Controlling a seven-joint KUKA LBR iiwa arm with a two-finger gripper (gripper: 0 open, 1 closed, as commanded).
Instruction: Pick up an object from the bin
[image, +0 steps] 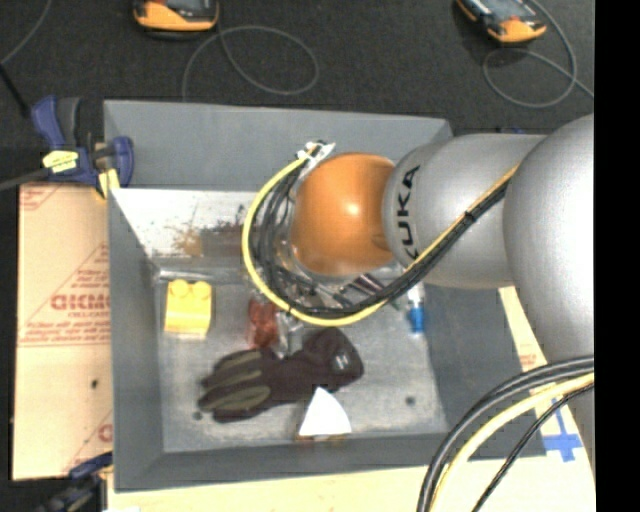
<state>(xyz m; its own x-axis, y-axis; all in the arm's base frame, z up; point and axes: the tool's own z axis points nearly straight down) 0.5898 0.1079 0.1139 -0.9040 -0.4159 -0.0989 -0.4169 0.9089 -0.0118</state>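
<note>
Peering down, I could not tell how the gripper (287, 335) stood; the orange cover (340, 215) half hid it above the dark glove (275, 378).

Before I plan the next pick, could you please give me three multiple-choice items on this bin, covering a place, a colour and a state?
1. Where in the bin does the yellow toy brick lie?
A. By the right wall
B. On the left part of the floor
C. On top of the glove

2. What colour is the glove?
A. White
B. Bright blue
C. Dark brown to black

3. How does the glove lie?
A. Flat on the bin floor
B. Draped over the bin's rim
C. Stacked on the yellow toy brick

Answers:
1 B, as the brick sits on the floor near the left wall, apart from the glove.
2 C, as the glove looks dark against the grey floor.
3 A, as it is spread out on the floor near the front wall, away from the rim and the brick.
</note>
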